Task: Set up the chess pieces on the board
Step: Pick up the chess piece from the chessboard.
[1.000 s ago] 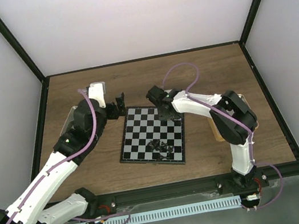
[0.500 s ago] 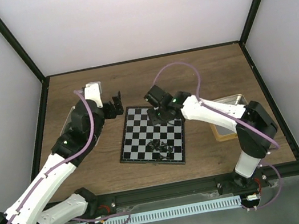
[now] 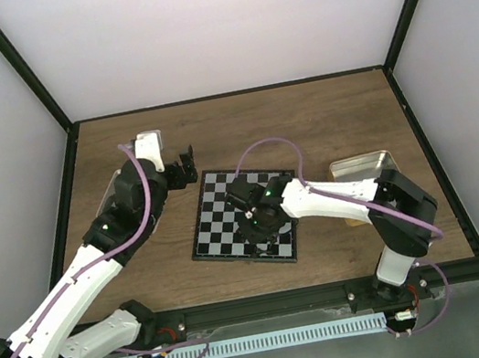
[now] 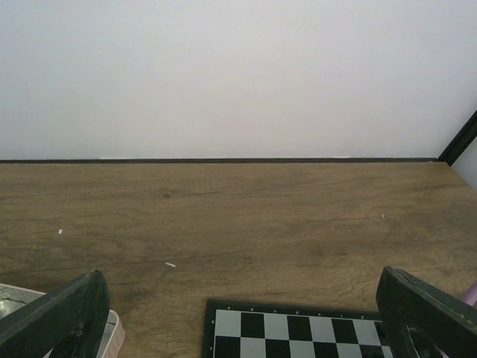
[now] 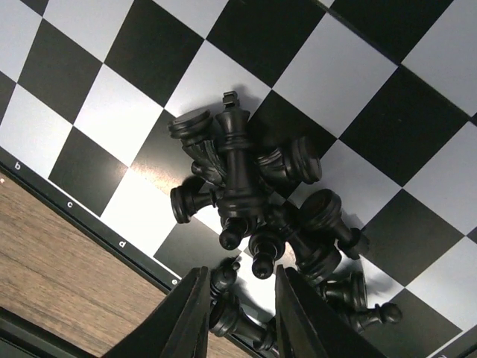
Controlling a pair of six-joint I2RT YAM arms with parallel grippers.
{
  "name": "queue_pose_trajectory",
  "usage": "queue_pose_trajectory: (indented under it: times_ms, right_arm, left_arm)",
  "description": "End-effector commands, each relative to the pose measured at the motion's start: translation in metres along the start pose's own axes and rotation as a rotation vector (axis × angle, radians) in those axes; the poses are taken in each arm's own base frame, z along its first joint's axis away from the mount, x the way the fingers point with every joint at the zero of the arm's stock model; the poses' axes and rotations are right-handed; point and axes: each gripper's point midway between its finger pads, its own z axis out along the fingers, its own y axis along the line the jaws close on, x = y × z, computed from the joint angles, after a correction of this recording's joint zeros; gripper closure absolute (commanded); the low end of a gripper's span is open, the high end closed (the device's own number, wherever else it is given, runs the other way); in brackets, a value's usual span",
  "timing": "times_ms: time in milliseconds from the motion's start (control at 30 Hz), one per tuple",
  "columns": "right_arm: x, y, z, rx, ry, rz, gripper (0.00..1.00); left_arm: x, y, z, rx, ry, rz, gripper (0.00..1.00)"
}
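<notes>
The board (image 3: 226, 209) lies in the middle of the table, and its far edge shows in the left wrist view (image 4: 298, 332). A heap of black chess pieces (image 3: 274, 245) lies tumbled on the board's near right squares. In the right wrist view the heap (image 5: 246, 186) fills the middle, with most pieces lying on their sides. My right gripper (image 3: 259, 224) hangs just above the heap, its jaws open (image 5: 240, 298), and one fallen piece (image 5: 227, 277) lies between the fingertips against the left finger. My left gripper (image 3: 184, 168) is wide open and empty (image 4: 240, 277), off the board's far left corner.
A tan-rimmed metal tin (image 3: 363, 166) sits to the right of the board. Another tin (image 3: 112, 190) lies under my left arm, and its corner shows in the left wrist view (image 4: 112, 332). Bare wood lies beyond the board up to the back wall.
My right gripper has moved from the board's far edge toward me and down onto the heap of black pieces. My left gripper shifted slightly back and left early on, then stayed.
</notes>
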Motion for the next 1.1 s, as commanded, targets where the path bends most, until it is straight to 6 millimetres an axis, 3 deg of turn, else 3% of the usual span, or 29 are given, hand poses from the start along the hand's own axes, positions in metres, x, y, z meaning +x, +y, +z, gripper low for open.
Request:
queue_pose_trajectory:
  times_ms: [0, 200, 600, 733, 1067]
  right_arm:
    - [0.006, 0.002, 0.0, -0.006, 0.017, 0.009, 0.75]
    - [0.006, -0.001, 0.008, 0.018, 0.028, 0.011, 0.83]
    - [0.01, -0.007, 0.021, 0.05, 0.049, 0.009, 0.84]
    - [0.008, -0.006, 0.021, 0.051, 0.043, 0.012, 0.92]
    - [-0.017, -0.011, -0.02, 0.077, -0.081, 0.026, 0.95]
  left_arm:
    - [0.0, -0.001, 0.003, 0.005, -0.008, -0.012, 0.0]
    - [0.001, 0.0, 0.003, 0.002, -0.005, -0.009, 0.0]
    - [0.003, 0.0, 0.004, 0.003, 0.002, -0.011, 0.0]
    - [0.003, 0.0, 0.005, 0.001, 0.003, -0.013, 0.0]
    - [0.003, 0.0, 0.005, -0.003, 0.001, -0.014, 0.0]
